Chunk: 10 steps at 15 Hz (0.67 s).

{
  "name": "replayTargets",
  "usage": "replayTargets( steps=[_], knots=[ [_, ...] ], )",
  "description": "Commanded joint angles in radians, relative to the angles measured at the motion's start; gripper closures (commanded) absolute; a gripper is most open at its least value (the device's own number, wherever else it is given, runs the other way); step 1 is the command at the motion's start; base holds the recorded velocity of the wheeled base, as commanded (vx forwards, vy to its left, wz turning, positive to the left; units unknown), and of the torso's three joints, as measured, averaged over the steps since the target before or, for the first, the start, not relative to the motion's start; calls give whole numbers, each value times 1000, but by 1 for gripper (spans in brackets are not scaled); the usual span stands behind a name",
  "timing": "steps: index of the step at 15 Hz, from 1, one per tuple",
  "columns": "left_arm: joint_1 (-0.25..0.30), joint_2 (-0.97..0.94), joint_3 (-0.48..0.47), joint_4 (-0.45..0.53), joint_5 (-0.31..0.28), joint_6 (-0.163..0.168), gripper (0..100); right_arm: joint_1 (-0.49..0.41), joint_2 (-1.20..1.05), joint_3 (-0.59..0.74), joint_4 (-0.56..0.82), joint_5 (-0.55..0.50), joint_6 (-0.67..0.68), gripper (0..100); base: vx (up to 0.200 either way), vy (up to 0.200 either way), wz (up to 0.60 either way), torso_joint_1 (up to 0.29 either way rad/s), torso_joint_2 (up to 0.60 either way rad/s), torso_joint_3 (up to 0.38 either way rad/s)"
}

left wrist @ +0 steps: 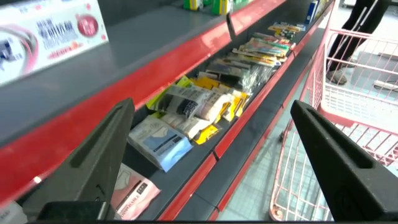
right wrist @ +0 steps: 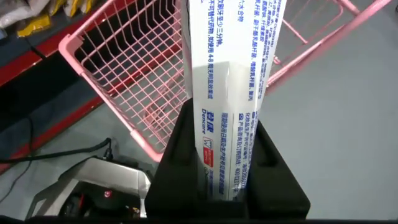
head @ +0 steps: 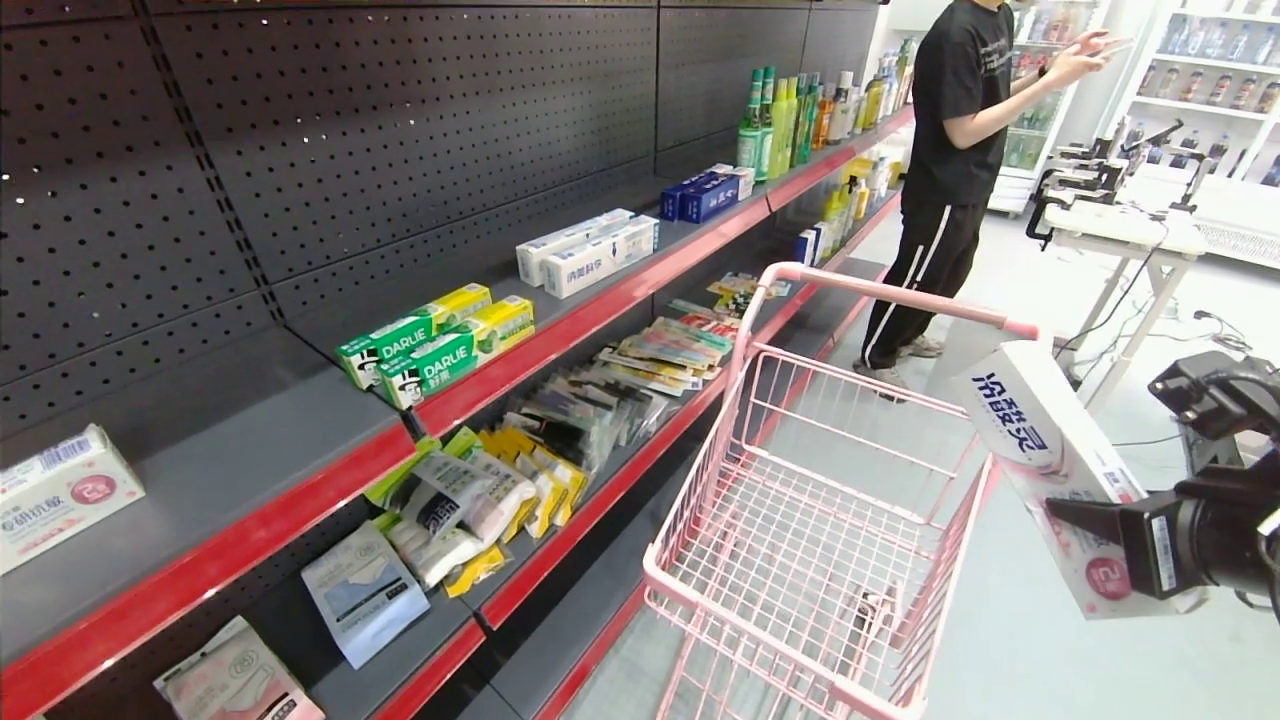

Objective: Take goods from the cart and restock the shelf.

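White toothpaste box [head: 1040,440] is clamped in the right gripper [head: 1080,525] — fingers closed on its lower end, box held tilted just outside the pink cart's [head: 880,292] right rim. Left gripper [left wrist: 212,107] is spread wide, nothing held — pointed along the red-edged shelf [left wrist: 155,37]. A matching box [head: 60,495] is seen lying on that shelf.

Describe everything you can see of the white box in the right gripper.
The white box is a long, slim carton, apparently cardboard, with blue lettering and a round pink mark near its lower end. It is tilted, with its upper end leaning toward the pink cart, and it is held in the air just outside the cart's rim. The right gripper is shut on its lower part. Nothing else touches it.
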Motion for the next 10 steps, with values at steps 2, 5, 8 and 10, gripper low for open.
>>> replayTargets(
  steps=[2, 5, 8, 10],
  knots=[
    [0, 0, 0, 0, 1, 0, 0, -11, -36, 7, -1, 0, -2, 100, 0, 0, 0, 202, -478, -273],
    [0, 0, 0, 0, -1, -1, 0, -15, -34, 5, -1, 0, -10, 100, 0, 0, 0, 172, -390, -229],
    [0, 0, 0, 0, -1, -1, 0, -15, -34, 4, -1, 0, -19, 100, 0, 0, 0, 173, -378, -216],
    [0, 0, 0, 0, -1, -1, 0, -15, -34, 4, -1, 0, -25, 100, 0, 0, 0, 163, -356, -198]
  ],
)
